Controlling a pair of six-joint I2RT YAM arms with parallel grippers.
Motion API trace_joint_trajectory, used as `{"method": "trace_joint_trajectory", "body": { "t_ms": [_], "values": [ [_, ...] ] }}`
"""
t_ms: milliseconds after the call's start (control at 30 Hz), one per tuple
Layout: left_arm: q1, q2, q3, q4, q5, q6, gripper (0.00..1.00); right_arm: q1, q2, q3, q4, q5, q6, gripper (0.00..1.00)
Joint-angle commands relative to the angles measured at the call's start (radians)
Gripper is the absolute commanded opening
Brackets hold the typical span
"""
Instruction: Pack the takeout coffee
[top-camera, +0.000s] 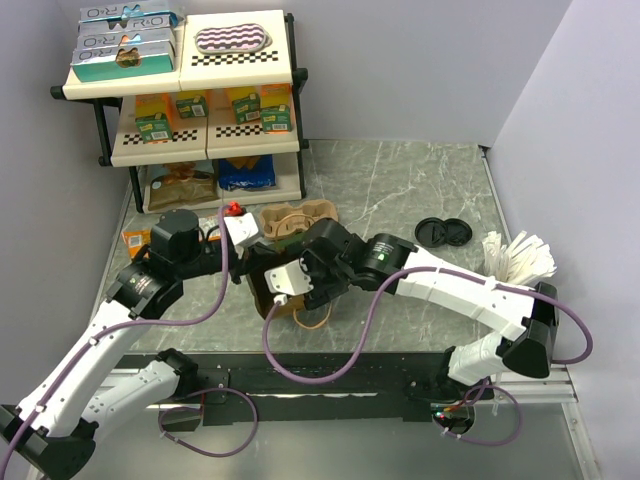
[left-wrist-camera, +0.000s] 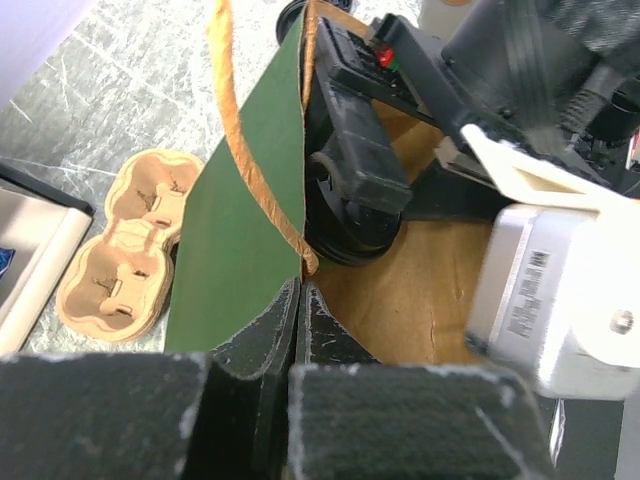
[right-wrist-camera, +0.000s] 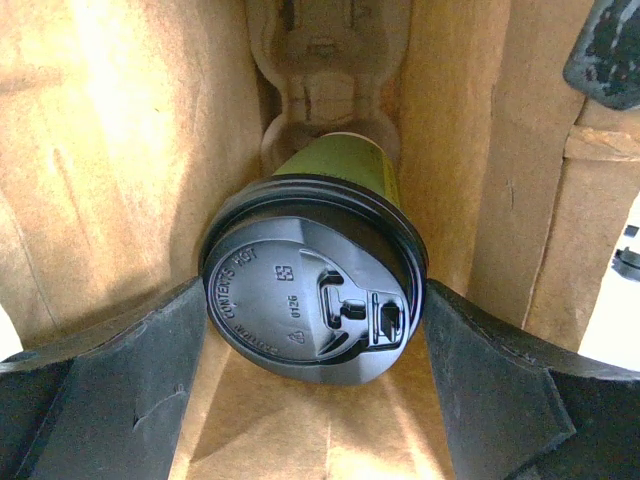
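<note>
Cup deep in the bag, mouth held open.
The left gripper (left-wrist-camera: 298, 300) is clenched on the back wall of the bag (left-wrist-camera: 240, 220), keeping it spread so the right gripper (right-wrist-camera: 315, 345) can reach inside. Its wide jaws clasp the lid of the cup (right-wrist-camera: 345, 165), whose base is still above a carrier (right-wrist-camera: 320, 60) at the bottom, probably to seat it steadily.

The round black plastic lid (right-wrist-camera: 312, 290), centre frame, reads "CONTENTS HOT" and "0126"; flat teal cardboard boxes (top-camera: 125, 40), upper left, show "R O" (middle mark unclear).
</note>
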Motion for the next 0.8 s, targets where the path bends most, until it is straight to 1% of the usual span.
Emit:
{"method": "trace_joint_trajectory", "body": {
  "t_ms": [0, 67, 300, 567, 767],
  "values": [
    [-0.005, 0.002, -0.004, 0.036, 0.042, -0.009, 0.01, -0.021, 0.030, 0.046, -0.004, -0.022, 0.010, 0.00],
    [-0.005, 0.007, 0.000, 0.030, 0.043, -0.005, 0.01, -0.035, 0.050, 0.065, -0.038, -0.045, 0.011, 0.00],
    [-0.005, 0.017, 0.003, 0.032, 0.025, 0.001, 0.01, -0.058, 0.067, 0.082, -0.041, -0.081, -0.009, 0.00],
    [0.004, 0.025, 0.007, 0.030, 0.019, -0.005, 0.01, -0.078, 0.062, 0.050, -0.022, -0.098, -0.099, 0.00],
    [0.016, 0.036, 0.009, 0.030, 0.052, -0.003, 0.01, -0.093, 0.071, 0.043, -0.009, -0.128, -0.176, 0.00]
  ]
}}
